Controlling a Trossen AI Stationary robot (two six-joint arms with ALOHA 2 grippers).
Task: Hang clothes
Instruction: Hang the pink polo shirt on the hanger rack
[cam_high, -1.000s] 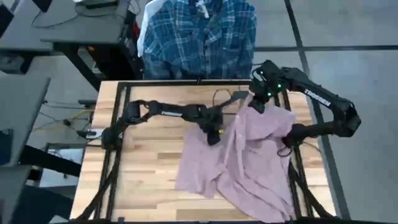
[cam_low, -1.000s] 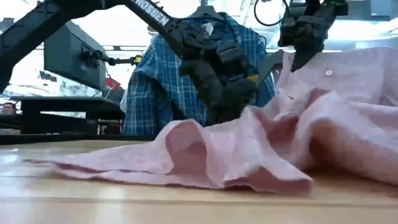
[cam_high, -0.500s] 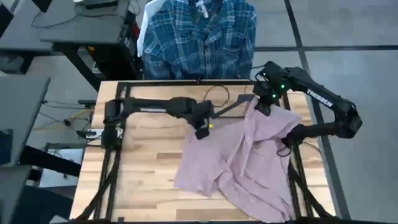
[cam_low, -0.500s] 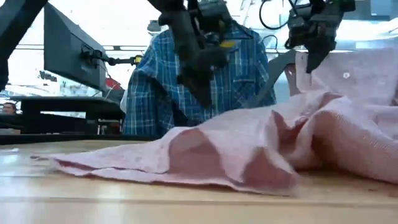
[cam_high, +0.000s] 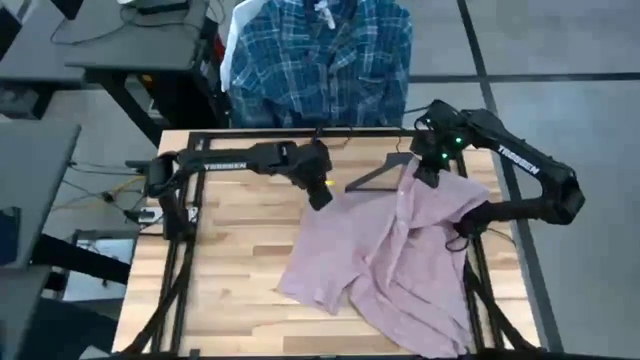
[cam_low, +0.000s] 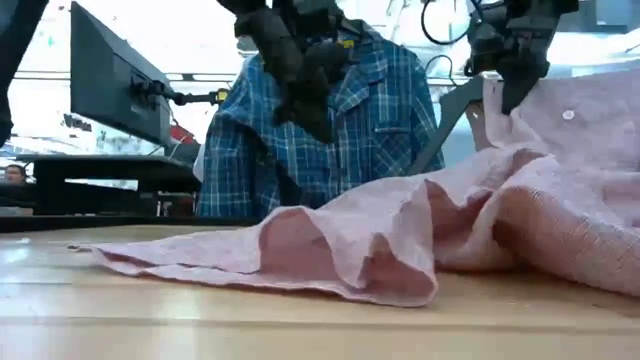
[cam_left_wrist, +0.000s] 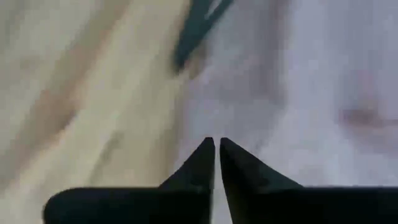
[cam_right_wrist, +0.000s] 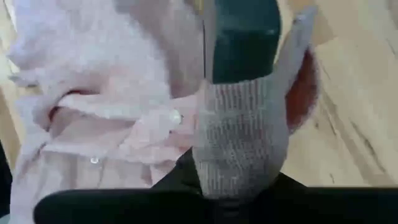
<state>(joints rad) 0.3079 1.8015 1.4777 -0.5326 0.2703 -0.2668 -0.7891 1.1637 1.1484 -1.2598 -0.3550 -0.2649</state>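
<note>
one pink shirt (cam_high: 400, 260) clamped in right end effector (cam_high: 424, 172), one plaid shirt (cam_high: 318, 60) behind, left end effector (cam_high: 320, 195) together, empty

Left gripper (cam_high: 319, 197) now lifted off the pink shirt (cam_high: 385, 262), pulled back toward the table's far edge, empty.

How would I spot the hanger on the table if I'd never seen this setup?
Start at the wooden table and find the pink shirt spread over its right half. At the shirt's far edge, below the hanging plaid shirt, the right gripper pinches its collar. The dark hanger pokes out there: a thin triangle, the only rigid, angular thing against the soft cloth.
</note>
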